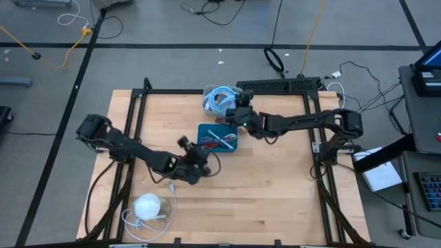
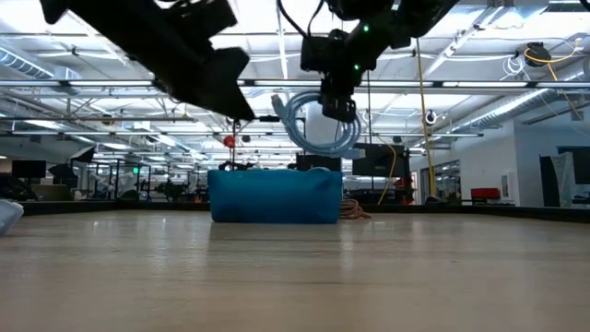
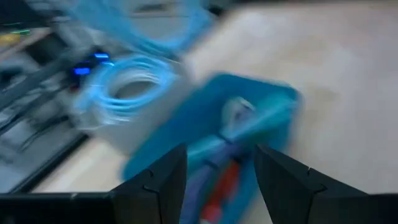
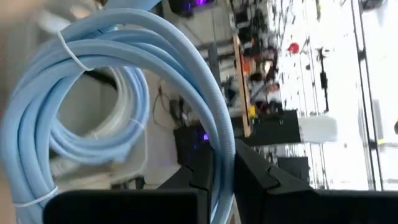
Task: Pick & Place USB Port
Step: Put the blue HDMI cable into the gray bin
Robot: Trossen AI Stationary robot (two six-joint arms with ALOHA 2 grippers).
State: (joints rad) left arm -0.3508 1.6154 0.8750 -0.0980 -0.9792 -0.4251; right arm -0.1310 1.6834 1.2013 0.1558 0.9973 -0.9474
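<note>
Both arms are dark, nearly black, built of slim tubular links joined by chunkier rounded joints, and each rises from a black frame at the table's edge. A small green light glows on the right arm's wrist (image 1: 244, 124), and a thin dark cable loops beside the left arm's forearm (image 1: 148, 160). The left gripper (image 3: 214, 165) ends in two broad, flat black fingers (image 3: 163, 180) with angular, faceted edges; the right gripper (image 4: 217, 163) has the same matte black wedges.
</note>
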